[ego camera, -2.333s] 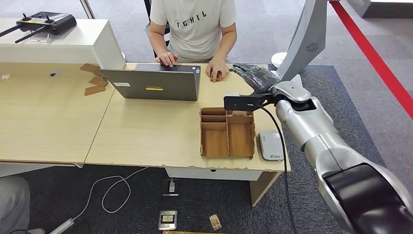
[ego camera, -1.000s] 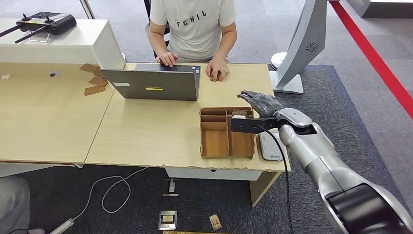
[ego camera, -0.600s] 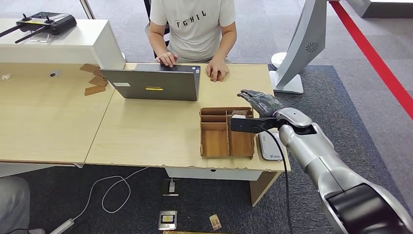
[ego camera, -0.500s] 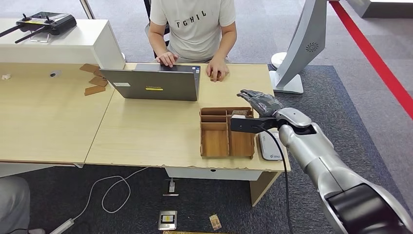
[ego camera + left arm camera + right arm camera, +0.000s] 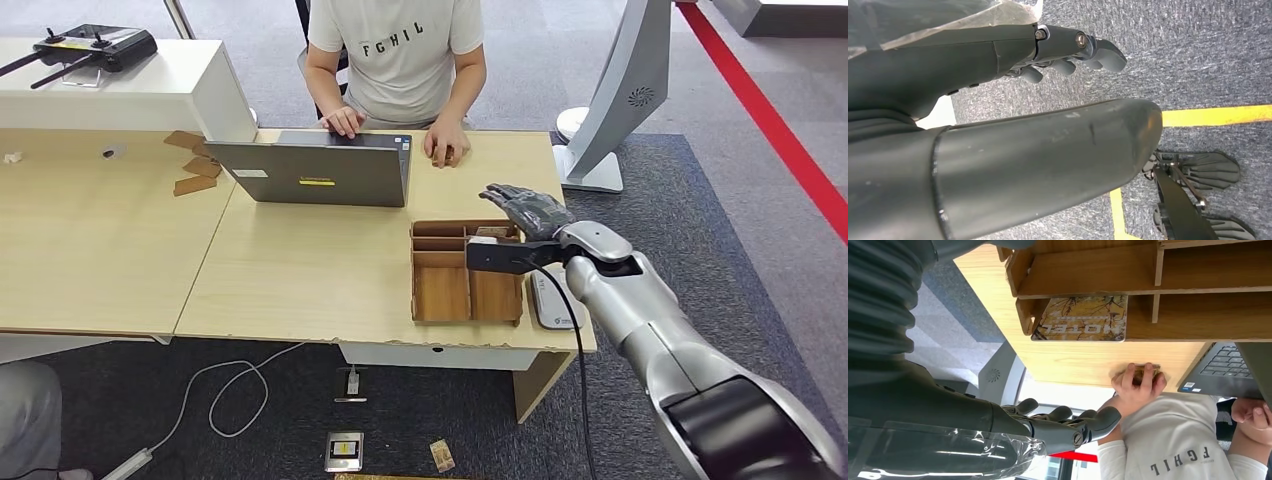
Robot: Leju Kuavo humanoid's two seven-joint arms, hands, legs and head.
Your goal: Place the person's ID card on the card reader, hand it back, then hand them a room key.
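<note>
Head view: right hand [image 5: 528, 208] hovers empty, fingers spread, over the wooden tray's [image 5: 467, 290] far right corner; card reader [image 5: 555, 300] lies just right. Right wrist view: room key [image 5: 1082, 318] lies in that compartment; the person's hand [image 5: 1138, 382] covers a card. Key pickup seems next: lower, pinch. Left wrist view: left hand [image 5: 1068, 52] hangs empty, fingers loosely apart.
</note>
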